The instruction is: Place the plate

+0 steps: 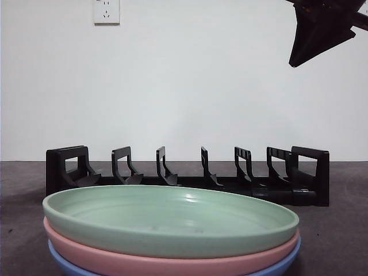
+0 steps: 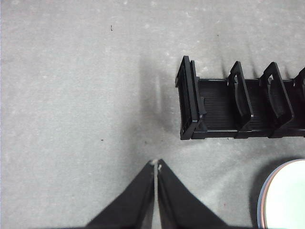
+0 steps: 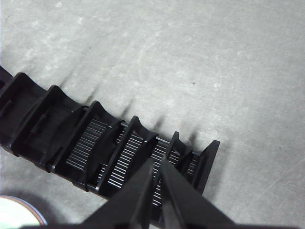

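Three plates are stacked at the front of the table: a green plate (image 1: 172, 221) on top, a pink plate (image 1: 144, 261) under it and a blue plate (image 1: 69, 264) at the bottom. Behind them stands a black slotted dish rack (image 1: 190, 175), with nothing in its slots. My right gripper (image 3: 157, 163) is shut and empty, high above the rack's end (image 3: 205, 162); it shows as a black tip (image 1: 319, 31) at the top right of the front view. My left gripper (image 2: 156, 164) is shut and empty, above bare table beside the rack's other end (image 2: 190, 102).
The table is grey and mottled (image 2: 71, 86). The edge of the plate stack (image 2: 286, 195) shows in the left wrist view and also in the right wrist view (image 3: 16, 214). A white wall with a socket (image 1: 106, 11) stands behind the table.
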`<control>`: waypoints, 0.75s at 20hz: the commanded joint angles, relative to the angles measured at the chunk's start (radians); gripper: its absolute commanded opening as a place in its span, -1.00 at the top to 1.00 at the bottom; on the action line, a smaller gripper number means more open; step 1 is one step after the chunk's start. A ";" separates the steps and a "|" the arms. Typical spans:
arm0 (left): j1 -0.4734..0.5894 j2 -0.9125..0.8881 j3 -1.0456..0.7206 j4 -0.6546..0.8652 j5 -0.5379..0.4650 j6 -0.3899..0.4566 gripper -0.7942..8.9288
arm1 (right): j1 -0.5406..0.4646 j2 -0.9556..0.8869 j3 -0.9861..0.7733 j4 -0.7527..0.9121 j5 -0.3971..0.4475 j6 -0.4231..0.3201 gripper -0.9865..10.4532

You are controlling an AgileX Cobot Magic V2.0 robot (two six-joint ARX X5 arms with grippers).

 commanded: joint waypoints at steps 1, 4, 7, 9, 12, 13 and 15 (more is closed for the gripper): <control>-0.003 0.004 0.019 0.010 0.006 0.002 0.82 | 0.005 0.009 0.018 0.006 -0.003 -0.007 0.79; -0.003 -0.004 -0.004 0.052 0.004 0.007 0.82 | 0.005 0.009 0.018 0.006 -0.003 -0.007 0.79; 0.017 -0.133 -0.225 0.354 0.000 0.043 0.82 | 0.005 0.009 0.018 0.006 -0.003 -0.007 0.79; 0.044 -0.259 -0.412 0.551 0.000 0.053 0.82 | 0.005 0.009 0.018 0.006 -0.003 -0.007 0.79; 0.093 -0.466 -0.676 0.726 0.000 0.055 0.82 | 0.005 0.009 0.018 0.006 -0.003 -0.007 0.79; 0.105 -0.521 -0.740 0.752 0.000 0.056 0.82 | 0.005 0.009 0.018 0.006 -0.003 -0.007 0.79; 0.128 -0.637 -0.865 0.782 0.000 0.058 0.82 | 0.005 0.009 0.018 0.006 -0.003 -0.007 0.79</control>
